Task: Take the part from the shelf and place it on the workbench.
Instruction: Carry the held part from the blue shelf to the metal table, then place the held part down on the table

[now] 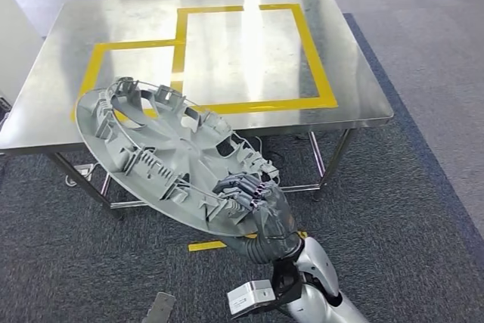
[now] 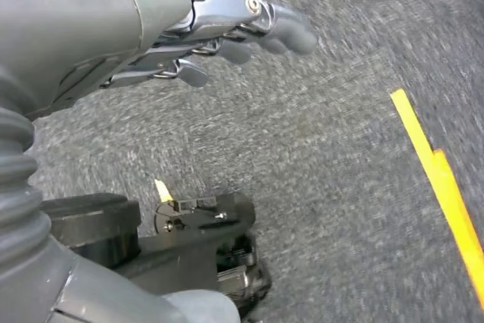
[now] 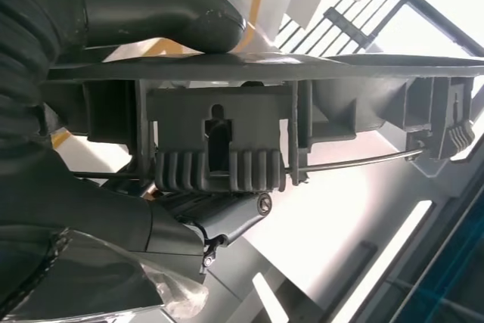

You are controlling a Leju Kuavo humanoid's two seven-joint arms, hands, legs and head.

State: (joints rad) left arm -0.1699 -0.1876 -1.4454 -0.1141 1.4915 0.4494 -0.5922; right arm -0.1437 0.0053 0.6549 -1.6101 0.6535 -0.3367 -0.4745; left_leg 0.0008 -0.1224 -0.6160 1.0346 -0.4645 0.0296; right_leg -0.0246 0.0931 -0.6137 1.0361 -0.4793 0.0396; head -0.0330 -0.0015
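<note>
The right robot hand [image 1: 251,194] was clamped on the near rim of the grey wheel cover [image 1: 165,153], held tilted in the air at the front edge of the steel bench [image 1: 354,73]. The left robot hand [image 2: 228,28] hung above carpet, fingers apart, holding nothing.

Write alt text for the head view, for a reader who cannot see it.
The robot's right hand grips the near rim of a large grey round plastic wheel cover, held tilted with its ribbed back up, in front of a steel workbench. The benchtop bears yellow tape rectangles; grey carpet lies below.
</note>
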